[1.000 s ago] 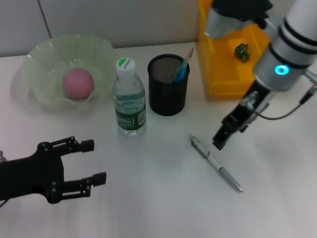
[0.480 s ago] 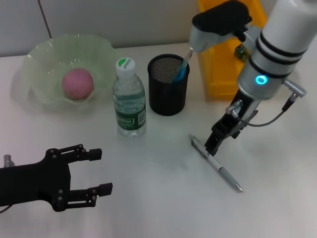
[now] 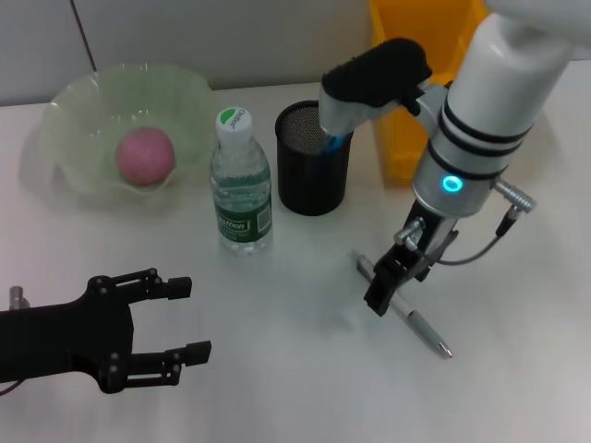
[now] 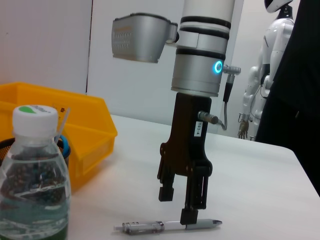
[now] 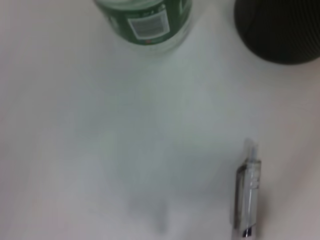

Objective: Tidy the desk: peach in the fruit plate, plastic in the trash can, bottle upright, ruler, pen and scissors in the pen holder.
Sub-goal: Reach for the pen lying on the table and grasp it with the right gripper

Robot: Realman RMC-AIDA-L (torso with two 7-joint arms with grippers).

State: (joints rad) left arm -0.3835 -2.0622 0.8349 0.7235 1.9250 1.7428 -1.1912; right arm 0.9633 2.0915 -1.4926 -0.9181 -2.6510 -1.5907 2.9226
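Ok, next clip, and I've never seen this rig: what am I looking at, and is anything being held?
It is a two-armed robot at a white table. One picture looks down from its head; the others come from cameras on its wrists. The right gripper, open, stands over the silver pen lying flat; nothing is held yet. The black left gripper waits open near the table's front. Behind stand a pink peach in a pale green glass fruit plate, an upright clear water bottle, a black mesh pen holder and a yellow plastic bin.
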